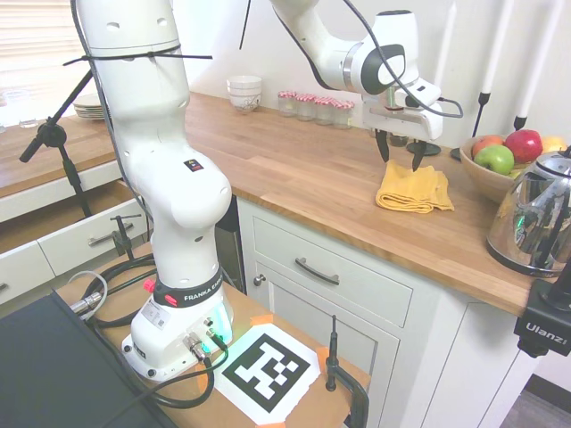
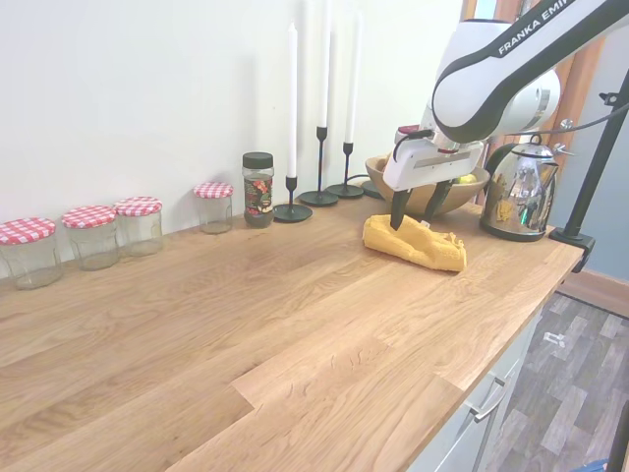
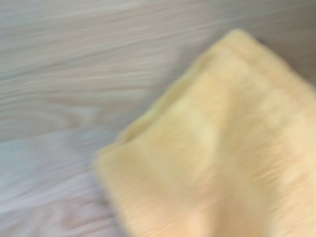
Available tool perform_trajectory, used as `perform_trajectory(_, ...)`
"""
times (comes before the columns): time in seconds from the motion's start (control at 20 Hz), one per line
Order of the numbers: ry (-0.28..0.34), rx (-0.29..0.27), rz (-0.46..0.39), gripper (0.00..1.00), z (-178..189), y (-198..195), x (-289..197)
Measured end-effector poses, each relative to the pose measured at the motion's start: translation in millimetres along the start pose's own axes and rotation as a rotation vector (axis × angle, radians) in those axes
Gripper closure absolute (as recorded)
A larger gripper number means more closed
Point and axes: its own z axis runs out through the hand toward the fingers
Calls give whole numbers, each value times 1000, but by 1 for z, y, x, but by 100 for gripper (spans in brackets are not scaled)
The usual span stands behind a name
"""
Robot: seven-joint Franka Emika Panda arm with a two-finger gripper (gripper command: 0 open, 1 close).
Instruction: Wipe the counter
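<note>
The counter [image 2: 295, 324] fills the lower half of the second exterior view, bare planks nearest the camera. Right of centre a folded yellow cloth [image 2: 415, 244] lies flat on it, and the gripper [image 2: 417, 208] is seen spread apart just above the cloth, fingertips at its upper edge, nothing grasped. Further back, at the upper right, a fruit bowl [image 2: 425, 195] and a kettle [image 2: 518, 192] stand near. Along the wall, candlesticks [image 2: 317, 198] and jars [image 2: 139, 222] are lined up. If only one fold is pinched, the cloth may unfold and drag; a wide sweep could strike the kettle or bowl.
</note>
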Motion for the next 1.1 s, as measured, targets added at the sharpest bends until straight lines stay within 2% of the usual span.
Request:
perform_trajectory(0.3,21,-4,-7,0,17,8,19)
perform_trajectory(0.75,30,-31,-23,0,57,13,20)
perform_trajectory(0.9,32,-31,-22,0,58,12,21)
perform_trajectory(0.95,32,-31,-21,100,59,12,21)
perform_trajectory(1.1,29,-31,-15,100,59,13,21)
